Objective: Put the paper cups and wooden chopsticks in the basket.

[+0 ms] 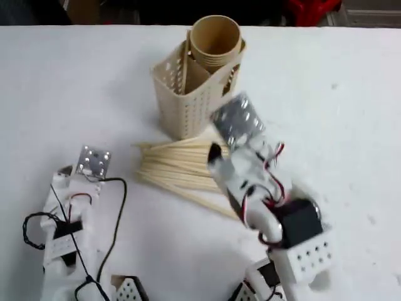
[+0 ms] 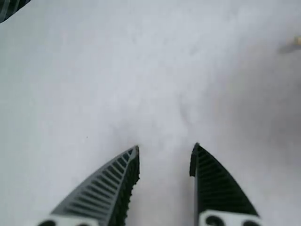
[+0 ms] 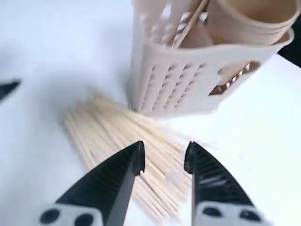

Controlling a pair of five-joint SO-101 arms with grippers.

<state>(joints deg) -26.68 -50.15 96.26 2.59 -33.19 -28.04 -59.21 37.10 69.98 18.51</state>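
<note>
High view, what do you get from it standing here?

Paper cups [image 1: 215, 41] stacked inside the basket [image 1: 188, 103], in its far compartment, and a stick [image 1: 185, 63] leaning in the compartment next to them. Wooden chopsticks [image 1: 175, 169] lie in a loose heap on the white surface [image 1: 338, 94], just beside the basket's foot on the near side. The right arm [image 1: 263, 188] leans over that heap. The left arm [image 1: 69, 207] sits well apart from it.

And the pincers?

The wrist views show those better. Right wrist view has the right pincer [image 3: 162, 160] spread, its tips just over the heap with nothing between them. The basket and cups stand right beyond it, and through the holes in the basket's wall you can make out the cups' sides.

The left one?

Left wrist view has the left pincer [image 2: 164, 162] spread as well, low over the white surface, pinching nothing.
</note>
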